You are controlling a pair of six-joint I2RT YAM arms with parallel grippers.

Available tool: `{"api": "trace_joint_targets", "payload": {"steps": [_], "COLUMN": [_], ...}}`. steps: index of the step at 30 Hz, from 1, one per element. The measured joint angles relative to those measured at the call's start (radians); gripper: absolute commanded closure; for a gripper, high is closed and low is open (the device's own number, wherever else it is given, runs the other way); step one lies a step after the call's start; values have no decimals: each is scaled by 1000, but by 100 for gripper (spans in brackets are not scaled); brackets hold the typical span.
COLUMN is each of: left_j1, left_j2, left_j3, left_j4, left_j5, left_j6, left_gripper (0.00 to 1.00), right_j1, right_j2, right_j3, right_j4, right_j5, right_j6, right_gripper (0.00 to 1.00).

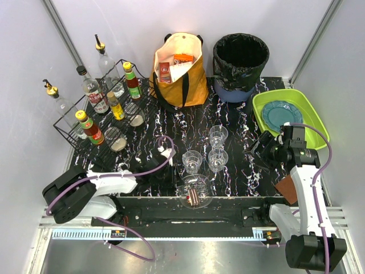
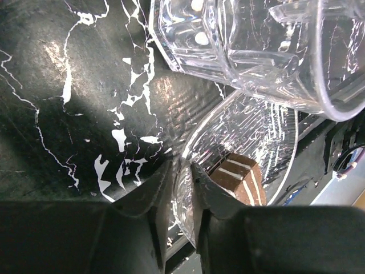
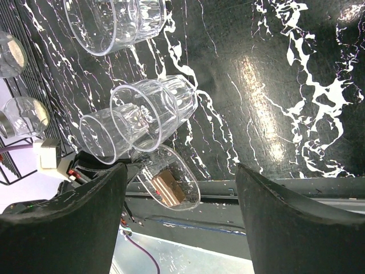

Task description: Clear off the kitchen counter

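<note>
The kitchen counter (image 1: 239, 114) is black with white veins. A clear plate (image 1: 194, 194) with a brown cake slice (image 1: 194, 198) sits at its near edge, partly overhanging. My left gripper (image 1: 171, 177) is low beside it. In the left wrist view the left gripper (image 2: 181, 188) is shut on the plate's rim (image 2: 239, 131), one finger inside next to the cake slice (image 2: 240, 178). Three clear glasses (image 1: 218, 136) stand behind the plate. My right gripper (image 1: 255, 149) hovers open and empty right of the glasses. The right wrist view shows the plate (image 3: 171, 177) between its spread fingers (image 3: 91, 200).
A black wire rack (image 1: 74, 128) with bottles and jars is at the left. A yellow tote bag (image 1: 179, 74) and a black-lined bin (image 1: 240, 57) stand at the back. A lime-green tray (image 1: 311, 123) holds a teal plate (image 1: 282, 114) at the right. A brown flat piece (image 1: 287, 188) lies by the right arm.
</note>
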Motion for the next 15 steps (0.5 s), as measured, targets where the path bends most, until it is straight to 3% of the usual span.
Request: {"api": "trace_joint_targets", "payload": {"steps": [5,15], "left_j1": [-8,-11], "left_j2": [7,-104], "left_j3": [4,62], "left_j4": [-11,-226], "left_j5": [-8,-34], "left_j6": [16,129], "left_gripper": [100,100], "right_j1": [0,0], "right_j2": [0,16], "right_j3": [2,63], "right_j4": [0,4], "right_j5": [6,40], "right_j6": [10,22], "right_gripper": [20,20]}}
